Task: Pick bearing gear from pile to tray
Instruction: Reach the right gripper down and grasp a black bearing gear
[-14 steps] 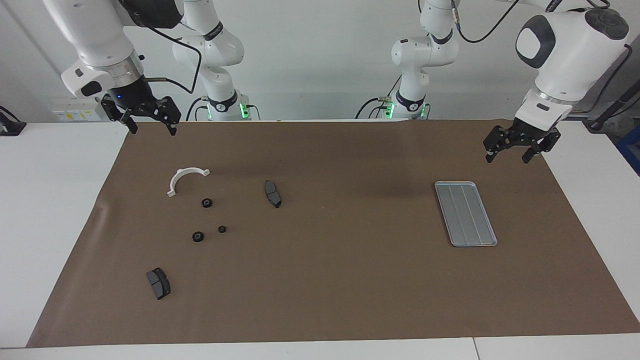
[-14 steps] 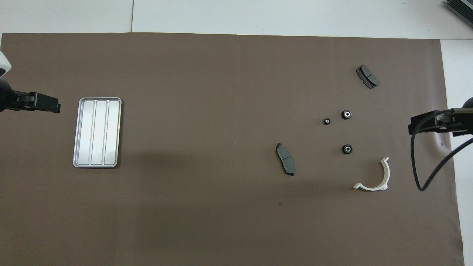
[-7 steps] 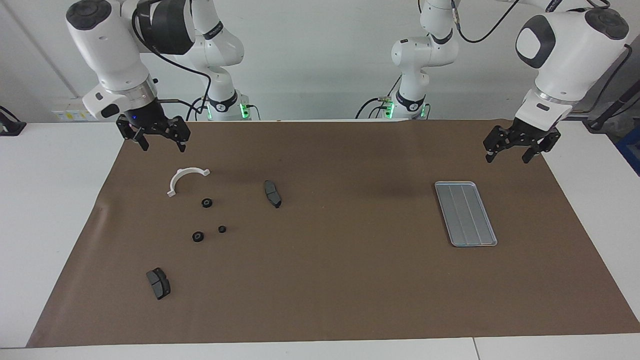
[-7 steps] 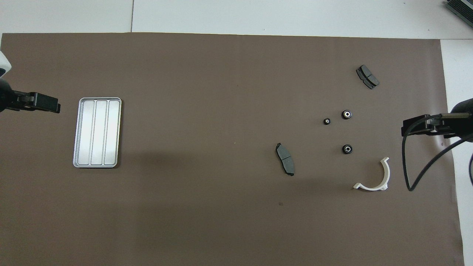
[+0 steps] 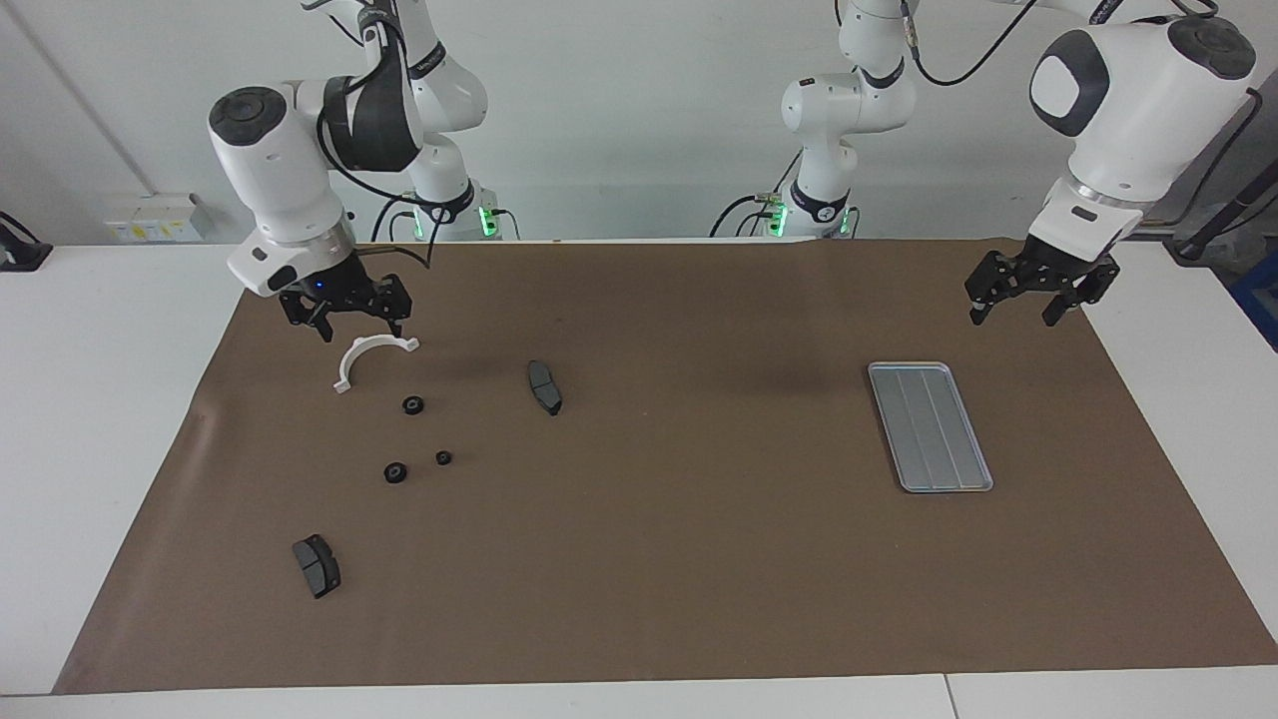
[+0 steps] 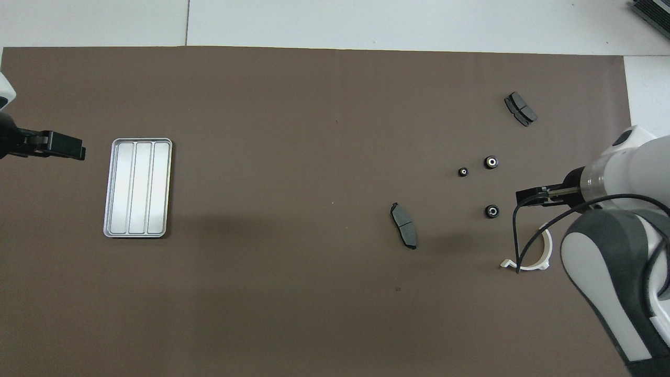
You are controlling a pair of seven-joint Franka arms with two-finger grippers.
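The pile lies toward the right arm's end of the brown mat: three small black gears, two dark grey pads and a white curved bracket. In the overhead view the gears lie between the bracket and one pad. My right gripper is open and empty, high in the air near the bracket's robot-side edge. The silver tray lies empty toward the left arm's end. My left gripper is open and empty and waits in the air by the tray.
The brown mat covers most of the white table. The right arm's body and black cable cover part of the bracket in the overhead view. The tray stands alone at its end of the mat.
My right arm has swung down and in from the mat's corner toward the white bracket, with its gripper still open. The left arm and all the parts have not moved.
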